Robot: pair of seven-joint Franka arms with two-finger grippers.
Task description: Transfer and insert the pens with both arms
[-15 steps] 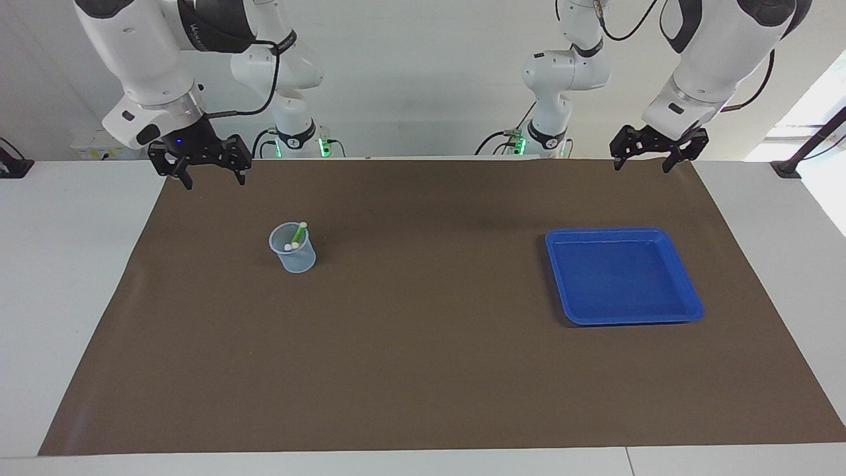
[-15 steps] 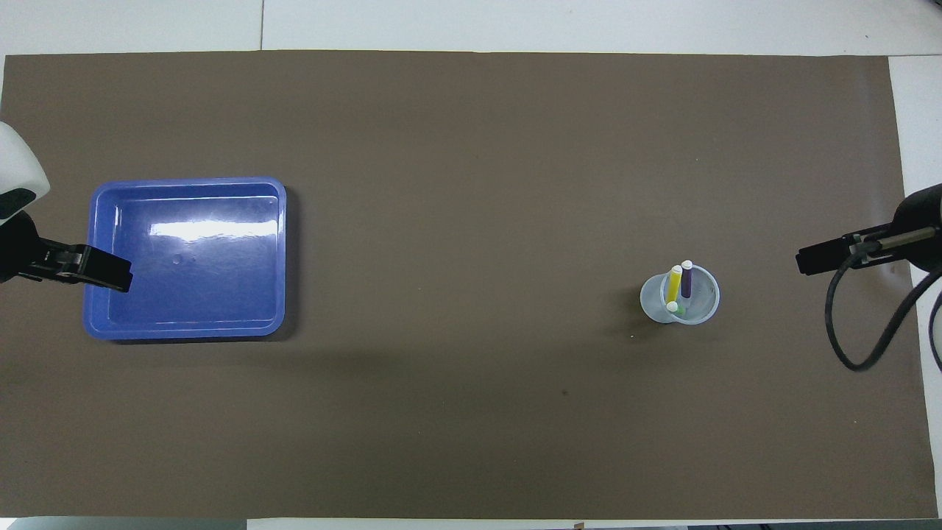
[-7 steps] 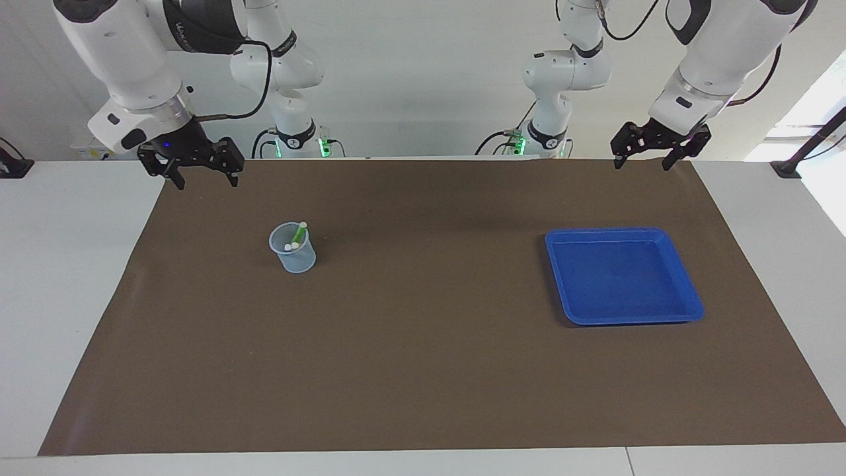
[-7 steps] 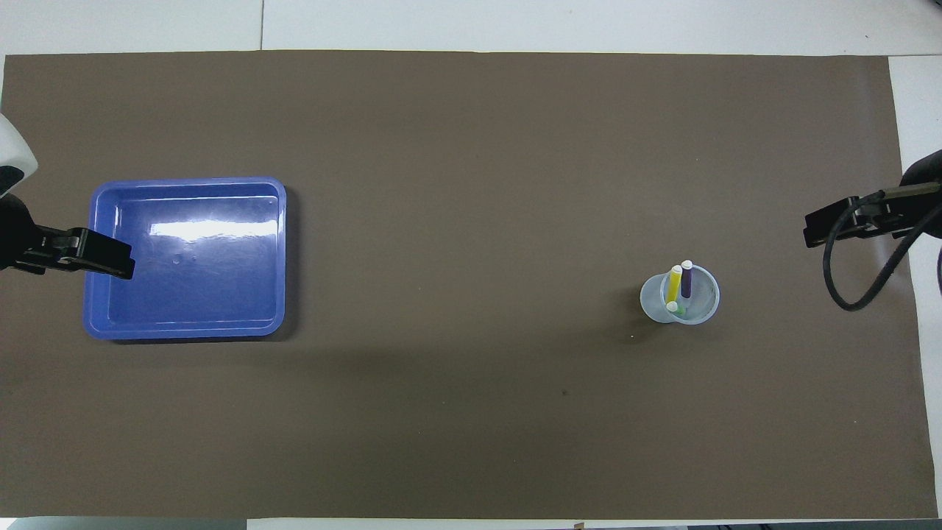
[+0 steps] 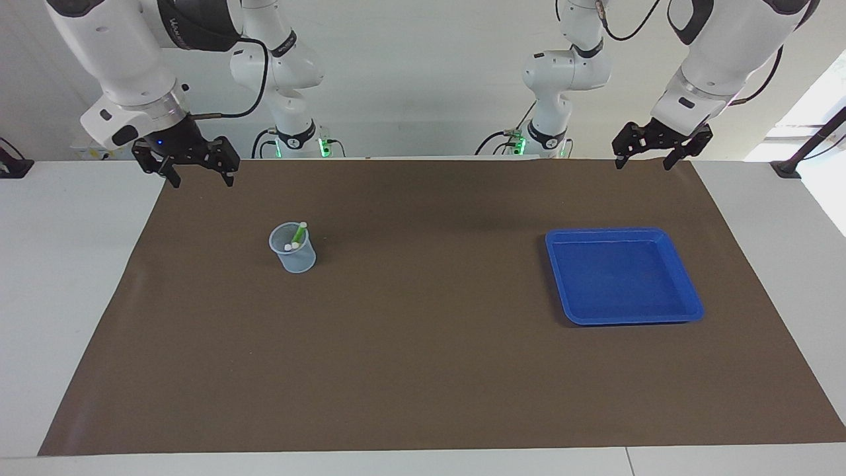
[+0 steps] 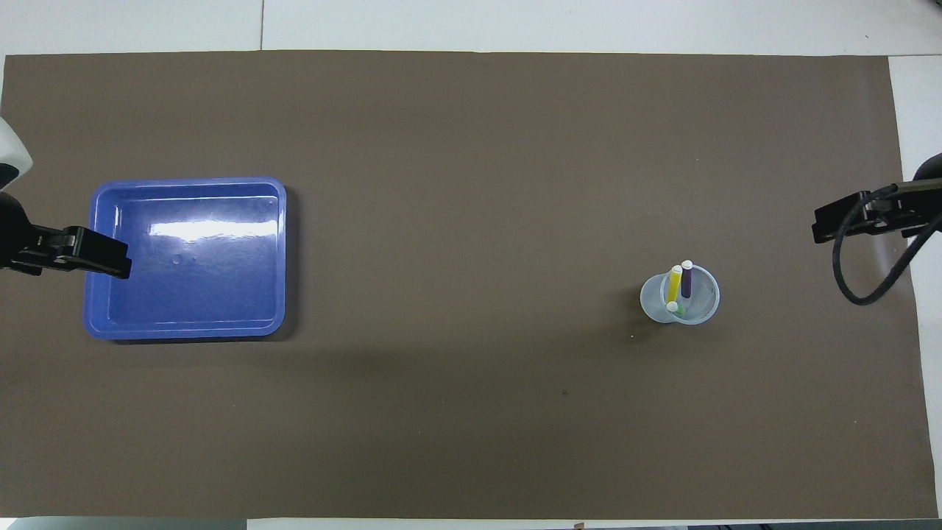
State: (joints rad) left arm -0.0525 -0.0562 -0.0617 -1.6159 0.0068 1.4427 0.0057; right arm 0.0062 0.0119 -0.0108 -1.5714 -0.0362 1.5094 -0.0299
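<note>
In the cup [image 5: 293, 250], the pens' [image 6: 678, 285] lower ends are obscured.

One camera sits high across the desk [image 5: 79, 277], facing the robots from a distance and taking in both arm bases. The other hangs above the middle of the table, looking straight down, seemingly from higher up. Both share the brown mat [image 5: 423, 370], turned half around between them.

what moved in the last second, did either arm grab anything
The right pincer rose and drew back toward its own end of the table, open and empty. The left pincer lifted slightly, also open and empty. Nothing was grabbed. The pens stayed in the cup; the blue tray did not move.
</note>
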